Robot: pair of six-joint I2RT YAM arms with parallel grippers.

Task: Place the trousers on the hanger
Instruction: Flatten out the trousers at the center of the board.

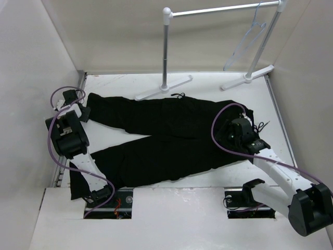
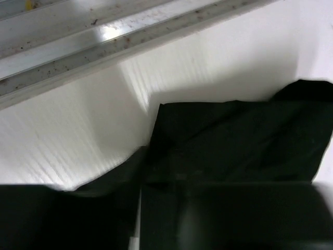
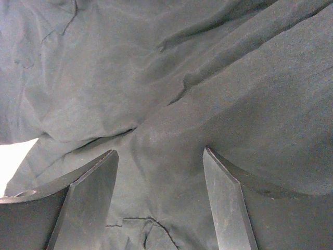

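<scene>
Top external view, from the left: the left gripper [image 1: 83, 112] sits low at the far-left edge of the white table [image 1: 208, 83], just beside the hem of the upper leg of the black soft-fabric trousers [image 1: 166, 130]. These lie flat across the table, both legs running left and the waist at the right. The left wrist view shows that hem [image 2: 234, 140] lying on the white surface below a metal rail [image 2: 130, 41]. The dark shapes along its bottom edge are blurred, but a narrow gap between them shows that the left jaws stand slightly apart. Further right, the right gripper [image 1: 231, 130] hangs over the waist end. In the right wrist view its two dark fingers [image 3: 88, 198] are spread wide just above creased fabric, gripping nothing, though whether the tips touch the cloth is unclear. At the far right, the thin pale blue-white wire hanger [image 1: 255, 34] hangs from the bar of the white tubular garment rack [image 1: 218, 10], well apart from the garment. The step in hand looks like taking first hold of the trousers, so the task is barely begun. To do it well, the right fingers should probably press down into a raised fold near the waistband and close on both layers. The left should pinch the hem squarely rather than skim its edge. Both arms would then need to lift together, since loose fabric can slip or sag between two grips.
</scene>
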